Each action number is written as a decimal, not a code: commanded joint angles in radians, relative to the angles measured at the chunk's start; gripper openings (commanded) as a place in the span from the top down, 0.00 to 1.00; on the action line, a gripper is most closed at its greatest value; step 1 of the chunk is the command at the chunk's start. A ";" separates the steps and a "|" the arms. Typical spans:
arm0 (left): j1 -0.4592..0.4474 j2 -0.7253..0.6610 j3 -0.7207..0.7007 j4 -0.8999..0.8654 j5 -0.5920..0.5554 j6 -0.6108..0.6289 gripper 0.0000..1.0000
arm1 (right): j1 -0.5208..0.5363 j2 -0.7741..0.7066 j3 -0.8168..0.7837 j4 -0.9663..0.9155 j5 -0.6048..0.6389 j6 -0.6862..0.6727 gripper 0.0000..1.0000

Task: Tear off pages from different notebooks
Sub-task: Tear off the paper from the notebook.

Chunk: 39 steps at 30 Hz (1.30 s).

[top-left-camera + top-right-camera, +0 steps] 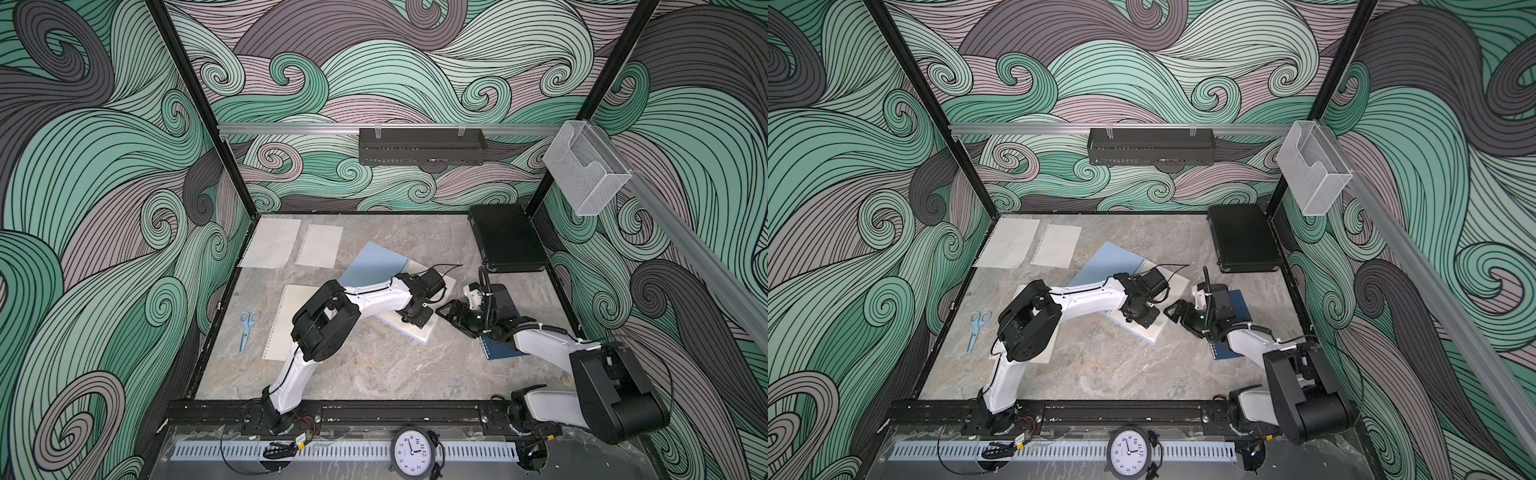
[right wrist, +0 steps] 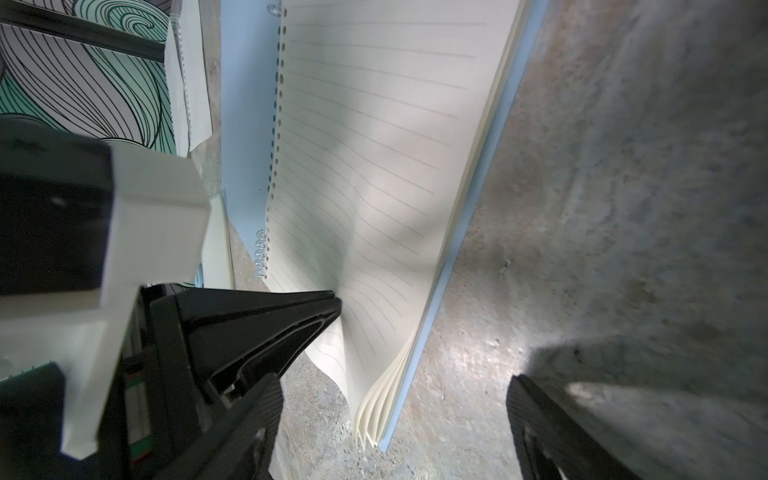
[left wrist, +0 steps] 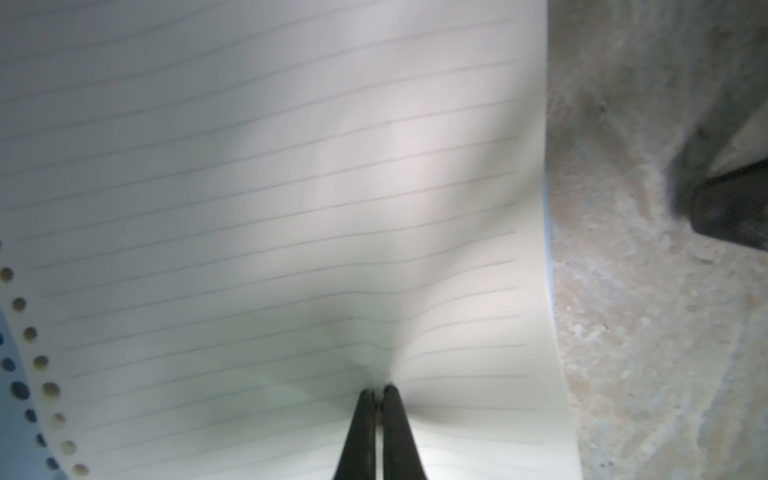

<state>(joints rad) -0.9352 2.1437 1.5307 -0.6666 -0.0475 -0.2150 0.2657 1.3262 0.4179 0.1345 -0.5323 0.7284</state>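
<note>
The light blue notebook (image 1: 374, 262) (image 1: 1113, 259) lies open mid-table, its cover folded back and its lined pages facing up. My left gripper (image 1: 411, 320) (image 3: 378, 390) is shut on the top page (image 3: 291, 187), which puckers and lifts at the pinch near its outer edge. That page still sits on the spiral (image 2: 261, 253). My right gripper (image 1: 446, 309) (image 2: 390, 415) hovers open beside the notebook's fanned corner (image 2: 374, 415), holding nothing. The dark navy notebook (image 1: 500, 349) (image 1: 1227, 353) lies mostly hidden under the right arm. Two loose pages (image 1: 270, 243) (image 1: 320, 245) lie at the back left.
A cream lined sheet with edge holes (image 1: 282, 324) lies left of centre, partly under the left arm; I cannot tell if it is bound. Blue scissors (image 1: 248, 330) lie near the left wall. A black case (image 1: 509, 239) sits at the back right.
</note>
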 commanded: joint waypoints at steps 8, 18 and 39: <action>-0.005 0.184 -0.141 -0.032 0.153 -0.055 1.00 | 0.016 0.027 -0.019 0.106 -0.046 0.089 0.15; -0.004 0.195 -0.183 0.067 0.268 -0.146 1.00 | 0.015 0.012 -0.022 0.083 -0.023 0.108 0.15; -0.005 0.193 -0.229 0.103 0.291 -0.157 1.00 | -0.023 -0.009 -0.012 0.061 -0.028 0.093 0.13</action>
<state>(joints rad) -0.9077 2.1479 1.4349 -0.3489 0.2527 -0.3710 0.2523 1.3281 0.3985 0.1902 -0.5381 0.8196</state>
